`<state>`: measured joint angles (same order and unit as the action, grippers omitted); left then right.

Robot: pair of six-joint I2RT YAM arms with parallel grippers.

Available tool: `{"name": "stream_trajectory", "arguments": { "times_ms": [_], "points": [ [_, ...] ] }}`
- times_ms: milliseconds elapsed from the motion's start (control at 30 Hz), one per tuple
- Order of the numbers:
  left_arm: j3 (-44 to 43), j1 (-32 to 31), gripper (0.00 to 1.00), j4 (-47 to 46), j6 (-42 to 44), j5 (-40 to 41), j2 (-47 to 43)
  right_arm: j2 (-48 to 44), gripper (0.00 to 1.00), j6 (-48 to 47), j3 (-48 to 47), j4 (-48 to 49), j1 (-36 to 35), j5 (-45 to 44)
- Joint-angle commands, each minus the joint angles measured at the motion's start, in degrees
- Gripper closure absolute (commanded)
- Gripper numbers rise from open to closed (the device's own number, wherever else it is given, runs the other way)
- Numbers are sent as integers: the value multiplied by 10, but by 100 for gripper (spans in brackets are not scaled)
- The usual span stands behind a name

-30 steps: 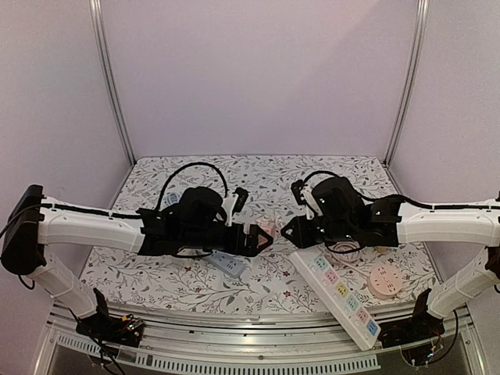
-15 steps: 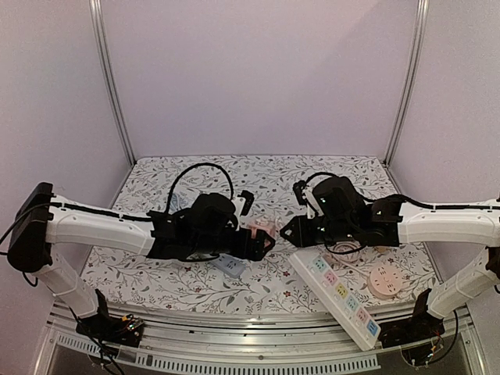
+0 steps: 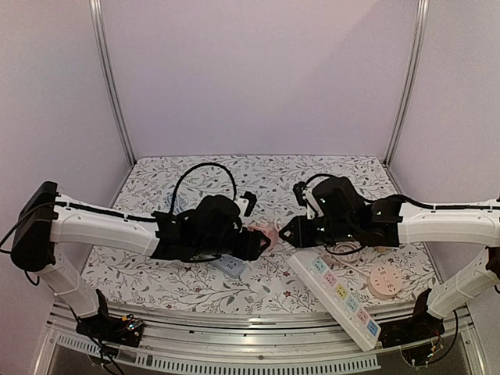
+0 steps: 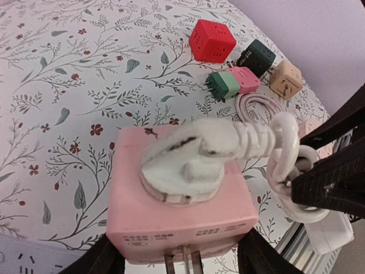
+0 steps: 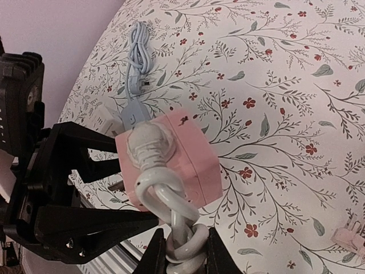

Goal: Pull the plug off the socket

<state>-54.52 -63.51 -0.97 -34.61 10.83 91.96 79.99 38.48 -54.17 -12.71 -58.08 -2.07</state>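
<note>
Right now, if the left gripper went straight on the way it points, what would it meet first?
The pink socket cube, sitting between its fingers; beyond it, probably the right gripper holding the cord.

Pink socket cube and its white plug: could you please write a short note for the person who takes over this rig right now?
Left gripper: shut on the pink socket cube, gripping two opposite sides.
Right gripper: shut on the white cord, just behind the white plug.
Done: both grips look set.
Left to do: the plug is still fully seated in the cube. Probably pull the cord side away while the left arm holds the cube.
</note>
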Motion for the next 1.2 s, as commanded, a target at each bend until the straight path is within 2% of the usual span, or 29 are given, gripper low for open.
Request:
{"name": "stream_trajectory", "arguments": {
  "times_ms": [0, 100, 233, 467, 600, 767, 933, 1167],
  "points": [
    [-15, -12, 38, 7, 23, 8, 9, -18, 100, 20, -25, 24, -4, 14],
    [-17, -12, 30, 8, 24, 12, 12, -17, 100, 25, -25, 29, -4, 14],
    [-20, -12, 24, 8, 23, 12, 19, -16, 100, 29, -26, 34, -4, 40],
    [-20, -12, 24, 8, 24, 18, 27, -22, 100, 39, -23, 40, -4, 43],
    [-13, -12, 30, 8, 21, 21, 25, -26, 100, 42, -20, 39, -4, 33],
    [1, -12, 49, 3, 32, 13, 17, -25, 100, 52, -14, 37, -3, 24],
    [16, -12, 61, -4, 74, -1, -7, -16, 99, 64, -10, 21, -3, 24],
    [37, -17, 75, 8, 145, -42, -48, -21, 49, 58, -7, 6, 1, 36]
  ]
}}
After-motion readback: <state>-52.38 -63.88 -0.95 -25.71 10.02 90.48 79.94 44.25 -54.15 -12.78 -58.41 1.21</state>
